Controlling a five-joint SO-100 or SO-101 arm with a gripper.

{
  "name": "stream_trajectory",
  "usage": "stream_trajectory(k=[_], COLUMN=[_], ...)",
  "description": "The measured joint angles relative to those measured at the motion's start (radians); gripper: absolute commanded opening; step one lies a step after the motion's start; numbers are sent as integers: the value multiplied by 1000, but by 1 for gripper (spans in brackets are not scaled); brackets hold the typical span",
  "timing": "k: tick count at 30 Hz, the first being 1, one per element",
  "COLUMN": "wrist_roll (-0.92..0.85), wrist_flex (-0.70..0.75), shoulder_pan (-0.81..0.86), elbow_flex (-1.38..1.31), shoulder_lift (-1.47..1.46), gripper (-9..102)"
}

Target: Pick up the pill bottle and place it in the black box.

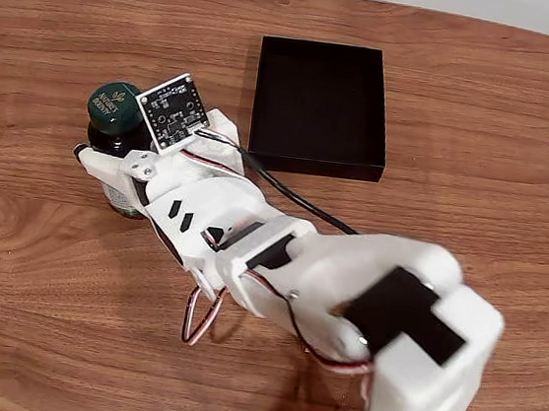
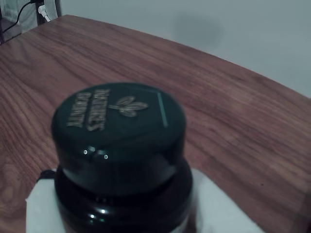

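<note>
Your arm reaches from the lower right of the fixed view toward the upper left, and its tool (image 1: 111, 162) sits at the pill bottle (image 1: 116, 113). The bottle is upright at the wooden bench (image 1: 479, 150), left of the black box (image 1: 318, 103) and apart from it, with bare wood between the two.

In the fixed view you see white tool parts on both sides of the bottle's body, below the green cap, with the small circuit board of the wrist camera (image 1: 173, 110) just right of the cap. In the wrist view the gold-printed cap (image 2: 119, 128) sits centre frame, and white finger surfaces (image 2: 41, 208) flank the dark body at lower left and lower right. The tool is closed in around the bottle; you cannot tell from these views whether the fingers actually press on it. The bottle's base is visible below the tool in the fixed view.

The black box lies flat near the bench's far edge.
</note>
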Motion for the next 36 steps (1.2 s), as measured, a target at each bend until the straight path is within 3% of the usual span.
stream_trajectory(k=[18,30,36], wrist_roll=[5,0,-26], wrist_flex=[138,137,34], shoulder_pan=[244,459,522], elbow_flex=[176,273,281], shoulder_lift=[431,508,486], gripper=[11,11,10])
